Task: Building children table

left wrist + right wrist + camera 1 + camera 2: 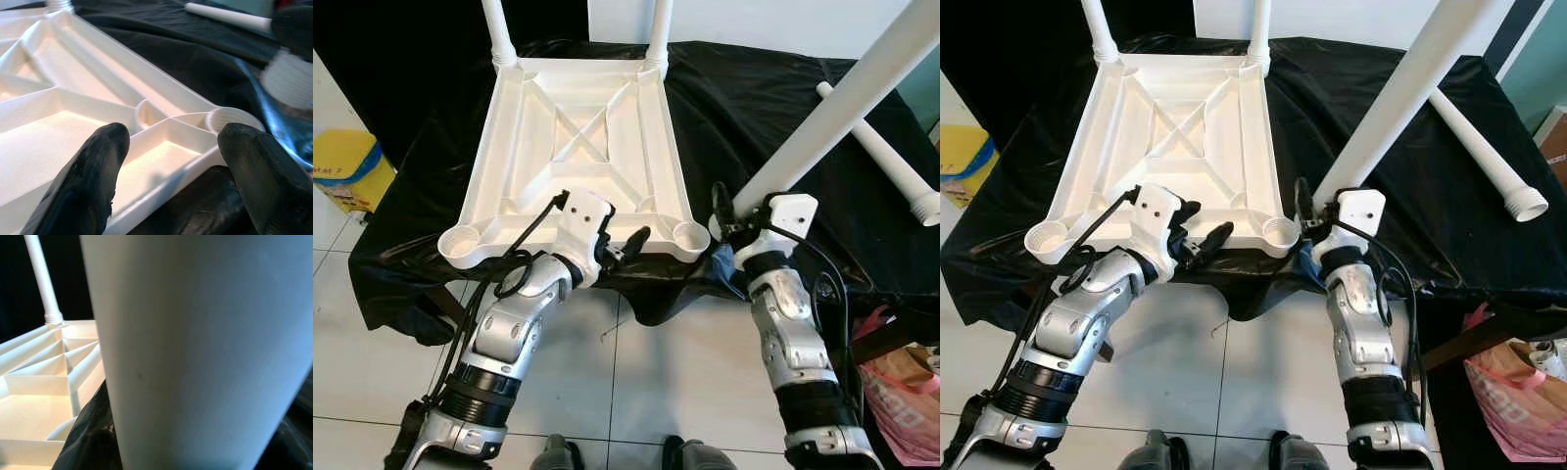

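The white ribbed plastic tabletop (576,147) lay upside down on the black cloth (754,108) covering the counter, two white legs (499,34) already standing in its far corners. The left pincer (625,245) hovered at the tabletop's near edge with its fingers (93,171) spread apart, the empty round corner socket (690,235) just beyond them. The right pincer (729,220) was clamped on a long white plastic tube leg (842,103), held slanted just beside that socket. Another white leg (886,157) lay on the cloth beyond the right pincer.
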{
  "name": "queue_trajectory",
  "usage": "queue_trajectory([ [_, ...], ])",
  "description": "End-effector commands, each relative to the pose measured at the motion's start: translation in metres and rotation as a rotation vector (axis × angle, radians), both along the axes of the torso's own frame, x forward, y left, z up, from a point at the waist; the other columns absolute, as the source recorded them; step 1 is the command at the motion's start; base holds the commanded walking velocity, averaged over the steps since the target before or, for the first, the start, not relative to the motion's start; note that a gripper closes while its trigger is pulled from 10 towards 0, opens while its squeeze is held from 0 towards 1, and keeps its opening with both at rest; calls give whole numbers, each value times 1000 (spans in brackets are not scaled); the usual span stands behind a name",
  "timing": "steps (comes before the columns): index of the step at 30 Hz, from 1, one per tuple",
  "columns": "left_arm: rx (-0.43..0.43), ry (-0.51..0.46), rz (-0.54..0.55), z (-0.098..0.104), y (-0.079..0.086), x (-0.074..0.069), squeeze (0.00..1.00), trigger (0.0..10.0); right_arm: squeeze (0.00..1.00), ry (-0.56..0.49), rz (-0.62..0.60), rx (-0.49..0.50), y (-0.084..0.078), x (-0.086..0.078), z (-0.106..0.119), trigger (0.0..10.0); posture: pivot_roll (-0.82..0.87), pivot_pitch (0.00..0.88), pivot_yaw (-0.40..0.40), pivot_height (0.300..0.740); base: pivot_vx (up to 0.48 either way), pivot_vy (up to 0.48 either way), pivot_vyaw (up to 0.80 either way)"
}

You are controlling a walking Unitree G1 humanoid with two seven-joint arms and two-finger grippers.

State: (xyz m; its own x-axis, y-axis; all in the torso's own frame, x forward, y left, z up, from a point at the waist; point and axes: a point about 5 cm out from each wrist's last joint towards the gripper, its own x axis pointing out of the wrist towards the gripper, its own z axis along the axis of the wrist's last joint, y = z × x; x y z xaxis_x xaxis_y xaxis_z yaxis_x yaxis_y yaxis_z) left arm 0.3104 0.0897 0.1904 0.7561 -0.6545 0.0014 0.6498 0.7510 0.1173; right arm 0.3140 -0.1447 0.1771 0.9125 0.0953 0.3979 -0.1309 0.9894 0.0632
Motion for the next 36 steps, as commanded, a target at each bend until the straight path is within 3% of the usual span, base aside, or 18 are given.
queue_trajectory([
  [1, -32, 22, 35, -1, 2, 4, 0, 10000, 0, 11, -30, 5, -4, -4, -2, 10000, 28, 154, -49, 740, 0, 0, 0],
  [23, -59, 27, 54, 1, 3, 7, 0, 10000, 0, 36, -42, -11, -3, -5, 1, 10000, 34, 138, -54, 740, 0, 301, 0],
  [36, -47, -5, 45, 4, 0, 7, 0, 10000, 0, 50, -34, -19, -2, -5, -1, 10000, 34, 122, -56, 740, 0, 0, 0],
])
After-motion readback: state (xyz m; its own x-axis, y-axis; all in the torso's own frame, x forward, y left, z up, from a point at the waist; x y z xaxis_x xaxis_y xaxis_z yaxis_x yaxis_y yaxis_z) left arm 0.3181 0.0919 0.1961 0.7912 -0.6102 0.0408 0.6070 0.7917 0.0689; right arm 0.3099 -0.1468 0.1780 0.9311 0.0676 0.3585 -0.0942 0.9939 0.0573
